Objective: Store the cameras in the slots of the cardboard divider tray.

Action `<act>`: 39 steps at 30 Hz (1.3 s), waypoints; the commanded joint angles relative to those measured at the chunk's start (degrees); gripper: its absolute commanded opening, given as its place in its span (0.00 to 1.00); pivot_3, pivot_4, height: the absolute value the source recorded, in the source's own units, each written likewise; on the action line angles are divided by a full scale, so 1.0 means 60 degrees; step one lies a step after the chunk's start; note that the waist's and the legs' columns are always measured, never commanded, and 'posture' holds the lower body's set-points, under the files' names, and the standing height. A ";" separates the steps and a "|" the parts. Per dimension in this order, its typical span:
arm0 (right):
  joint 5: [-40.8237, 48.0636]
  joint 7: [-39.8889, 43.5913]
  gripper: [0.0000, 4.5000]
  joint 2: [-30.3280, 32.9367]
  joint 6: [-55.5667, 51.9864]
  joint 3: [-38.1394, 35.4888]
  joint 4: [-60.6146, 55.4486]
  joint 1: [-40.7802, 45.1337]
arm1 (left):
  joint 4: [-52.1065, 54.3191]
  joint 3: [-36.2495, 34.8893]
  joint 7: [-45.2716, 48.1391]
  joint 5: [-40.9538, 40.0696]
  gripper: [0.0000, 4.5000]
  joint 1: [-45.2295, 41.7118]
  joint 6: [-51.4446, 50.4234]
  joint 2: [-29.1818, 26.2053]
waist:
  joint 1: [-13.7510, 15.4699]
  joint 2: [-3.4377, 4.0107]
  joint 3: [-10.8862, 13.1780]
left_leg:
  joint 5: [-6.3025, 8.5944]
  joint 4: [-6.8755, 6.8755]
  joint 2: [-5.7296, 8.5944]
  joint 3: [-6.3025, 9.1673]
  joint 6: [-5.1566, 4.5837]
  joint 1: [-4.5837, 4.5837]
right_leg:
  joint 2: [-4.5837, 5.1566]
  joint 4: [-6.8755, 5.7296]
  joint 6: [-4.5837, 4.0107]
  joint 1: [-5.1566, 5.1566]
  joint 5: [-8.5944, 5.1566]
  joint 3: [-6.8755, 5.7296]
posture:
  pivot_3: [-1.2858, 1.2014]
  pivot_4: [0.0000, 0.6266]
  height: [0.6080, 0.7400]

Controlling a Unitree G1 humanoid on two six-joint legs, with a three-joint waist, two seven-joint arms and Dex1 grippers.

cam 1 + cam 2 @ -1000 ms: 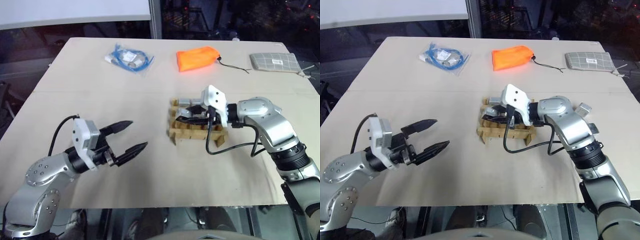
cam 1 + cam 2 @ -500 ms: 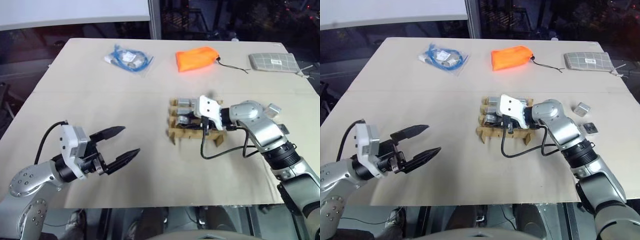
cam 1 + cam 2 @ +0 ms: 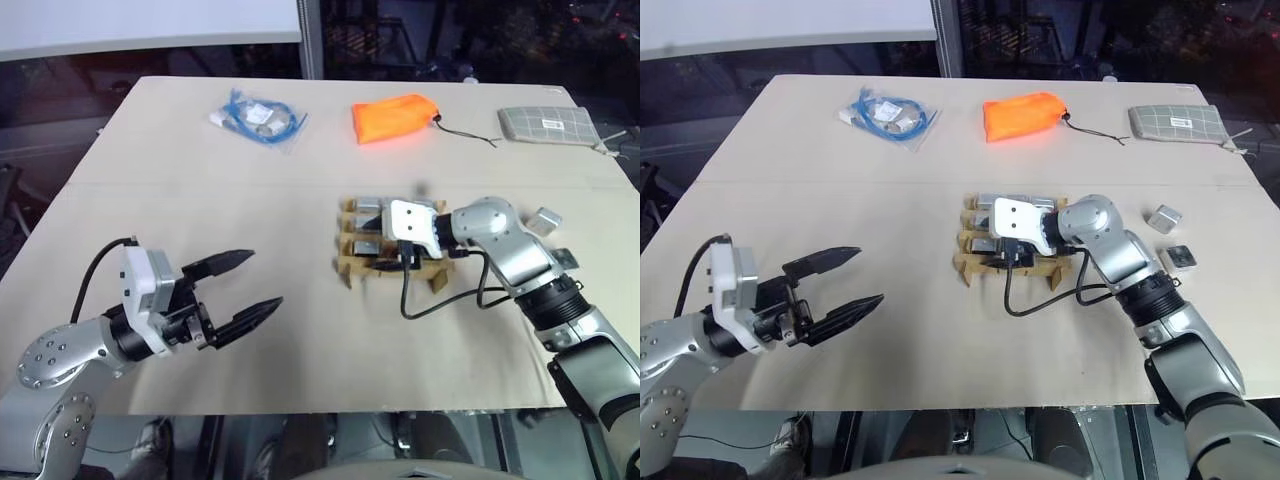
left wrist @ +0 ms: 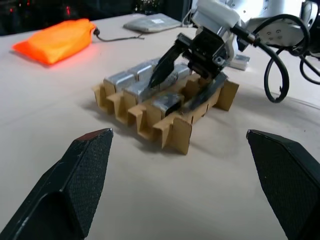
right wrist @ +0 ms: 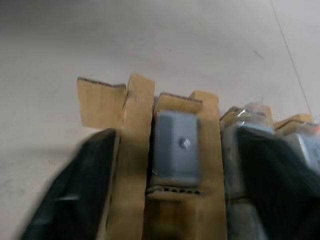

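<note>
Your right pincer [image 4: 186,64] over tray [image 4: 170,131], fingers apart astride seated camera [image 5: 175,147], releasing it; left pincer [image 3: 245,289] apart, idle.

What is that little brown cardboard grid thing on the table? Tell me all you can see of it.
The cardboard divider tray is a small lattice of crossed brown corrugated strips forming rows of narrow slots. It sits flat on the pale table, near the middle. Several silver-grey cameras lie in its slots. The right claw reaches over it with its black fingers spread wide, straddling one camera already seated in its slot.
</note>
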State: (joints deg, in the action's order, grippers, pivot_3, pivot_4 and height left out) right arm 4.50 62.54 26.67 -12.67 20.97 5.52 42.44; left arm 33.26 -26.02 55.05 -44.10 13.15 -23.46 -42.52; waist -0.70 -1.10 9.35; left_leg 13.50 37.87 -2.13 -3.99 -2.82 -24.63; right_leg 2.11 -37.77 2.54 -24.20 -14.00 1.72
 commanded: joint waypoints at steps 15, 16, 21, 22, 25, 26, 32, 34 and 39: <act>0.0556 -0.5046 0.99 0.2818 -0.7344 -0.6452 -0.3739 -0.3714 | 0.0074 0.2474 -0.0428 -0.0581 1.00 -0.3403 -0.0573 0.0206 | 0.0115 0.0002 -0.0012 | 0.0008 0.0060 0.0006 0.0023 -0.0014 0.0027 | -0.0009 -0.0015 -0.0031 0.0063 -0.0019 -0.0013 | 0.52 0.24 1.00; 0.0613 -0.5145 0.99 0.2760 -0.7469 -0.6590 -0.3756 -0.3899 | 0.0017 0.2509 -0.0404 -0.0588 1.00 -0.3481 -0.0571 0.0218 | 0.0075 0.0006 -0.0010 | 0.0008 0.0060 0.0005 0.0017 -0.0015 0.0028 | -0.0015 -0.0016 -0.0021 0.0061 -0.0014 -0.0007 | 0.52 0.24 1.00; 0.0856 -0.5488 0.99 0.2526 -0.7817 -0.7003 -0.3850 -0.4445 | -0.0137 0.2628 -0.0217 -0.0619 1.00 -0.3613 -0.0561 0.0239 | -0.0028 0.0007 -0.0010 | 0.0009 0.0060 0.0001 0.0016 -0.0017 0.0029 | -0.0026 -0.0016 0.0005 0.0058 -0.0003 0.0002 | 0.52 0.24 1.00; 0.0890 -0.5533 0.99 0.2506 -0.7892 -0.7053 -0.3793 -0.4491 | -0.0173 0.2652 -0.0186 -0.0597 1.00 -0.3626 -0.0551 0.0251 | -0.0022 0.0007 -0.0011 | 0.0009 0.0061 0.0001 0.0014 -0.0018 0.0029 | -0.0027 -0.0015 0.0006 0.0058 -0.0003 0.0004 | 0.52 0.24 1.00; 0.1021 -0.5592 0.99 0.2483 -0.8030 -0.7154 -0.3582 -0.4659 | -0.0269 0.2730 -0.0107 -0.0526 1.00 -0.3706 -0.0531 0.0297 | -0.0004 0.0007 -0.0011 | 0.0009 0.0069 0.0001 0.0014 -0.0019 0.0028 | -0.0028 -0.0015 0.0008 0.0060 -0.0003 0.0006 | 0.52 0.24 1.00; 0.1110 -0.5605 0.99 0.2444 -0.8117 -0.7192 -0.3546 -0.4671 | -0.0295 0.2742 -0.0094 -0.0521 1.00 -0.3735 -0.0530 0.0308 | 0.0008 0.0006 -0.0011 | 0.0009 0.0070 0.0001 0.0014 -0.0018 0.0028 | -0.0029 -0.0014 0.0008 0.0061 -0.0003 0.0006 | 0.52 0.24 1.00; 0.1308 -0.5889 0.99 0.2322 -0.8463 -0.7027 -0.2976 -0.4457 | -0.0330 0.2770 -0.0027 -0.0490 1.00 -0.3742 -0.0490 0.0310 | 0.0004 0.0006 -0.0011 | 0.0009 0.0072 0.0001 0.0015 -0.0019 0.0027 | -0.0029 -0.0014 0.0008 0.0062 -0.0003 0.0006 | 0.52 0.24 1.00; 0.1259 -0.5997 0.99 0.2351 -0.8437 -0.6826 -0.2625 -0.4303 | -0.0280 0.2746 -0.0051 -0.0506 1.00 -0.3733 -0.0510 0.0305 | 0.0003 0.0006 -0.0011 | 0.0009 0.0072 0.0001 0.0015 -0.0019 0.0027 | -0.0030 -0.0014 0.0008 0.0062 -0.0004 0.0005 | 0.52 0.24 1.00; 0.1147 -0.6223 0.99 0.2427 -0.8500 -0.6431 -0.1809 -0.3934 | -0.0188 0.2690 -0.0106 -0.0525 1.00 -0.3674 -0.0526 0.0294 | -0.0003 0.0006 -0.0011 | 0.0009 0.0072 0.0001 0.0015 -0.0019 0.0027 | -0.0032 -0.0014 0.0008 0.0061 -0.0004 0.0008 | 0.52 0.24 1.00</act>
State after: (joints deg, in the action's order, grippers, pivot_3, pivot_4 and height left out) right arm 11.89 25.87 40.24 -64.23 -17.66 -6.03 17.55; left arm 30.49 -8.88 54.59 -46.82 -8.69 -27.22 -40.67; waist -0.72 -1.06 9.28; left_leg 13.55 38.31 -2.13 -3.90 -2.94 -24.47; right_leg 1.91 -37.85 2.59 -23.83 -14.02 1.77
